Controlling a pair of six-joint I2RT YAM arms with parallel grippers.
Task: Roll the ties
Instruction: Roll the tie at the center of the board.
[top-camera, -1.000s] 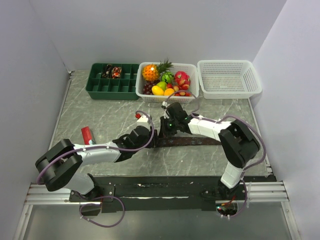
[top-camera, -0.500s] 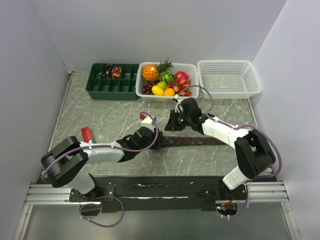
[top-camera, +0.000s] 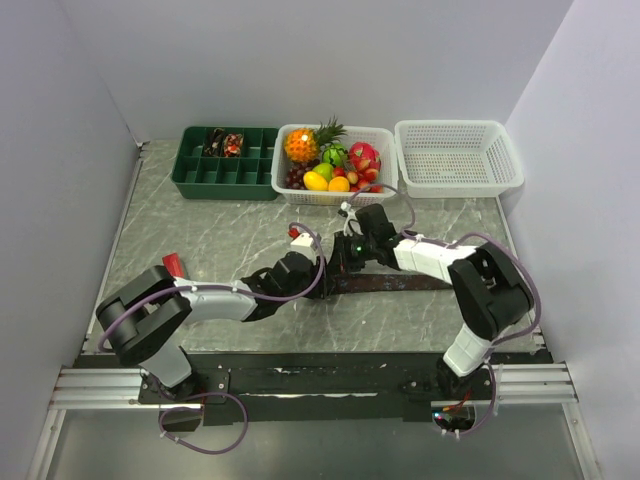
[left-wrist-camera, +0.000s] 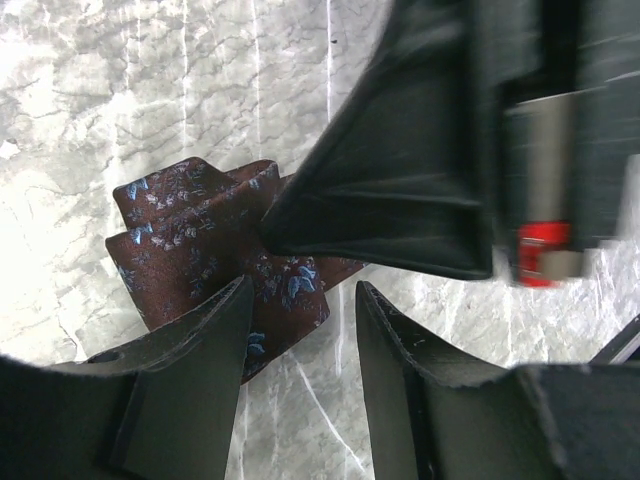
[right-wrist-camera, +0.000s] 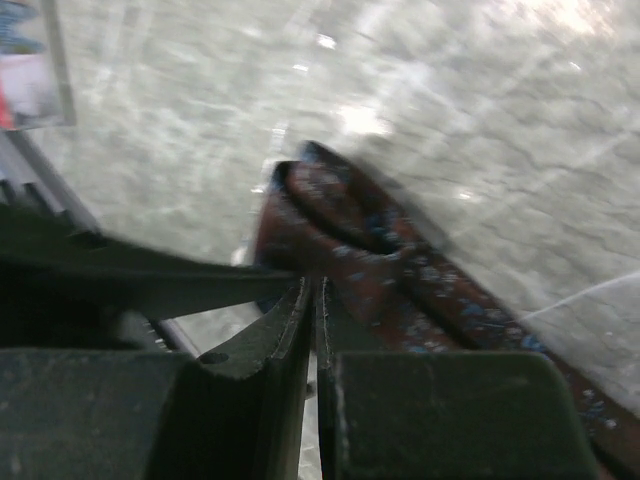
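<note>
Beyond the jaws, along the far edge of the marble table (top-camera: 220, 230), stand a green compartment tray (top-camera: 215, 186), a white basket of toy fruit (top-camera: 340, 197) and an empty white basket (top-camera: 458, 156). A small red object (top-camera: 173, 266) lies well to their left.

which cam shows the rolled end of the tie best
The left wrist view: the tie has its rolled end mid-frame, sharp enough to show the blue floral pattern. The right wrist view shows the coil, but blurred. The top view shows only the flat tail; the roll is hidden there.
</note>
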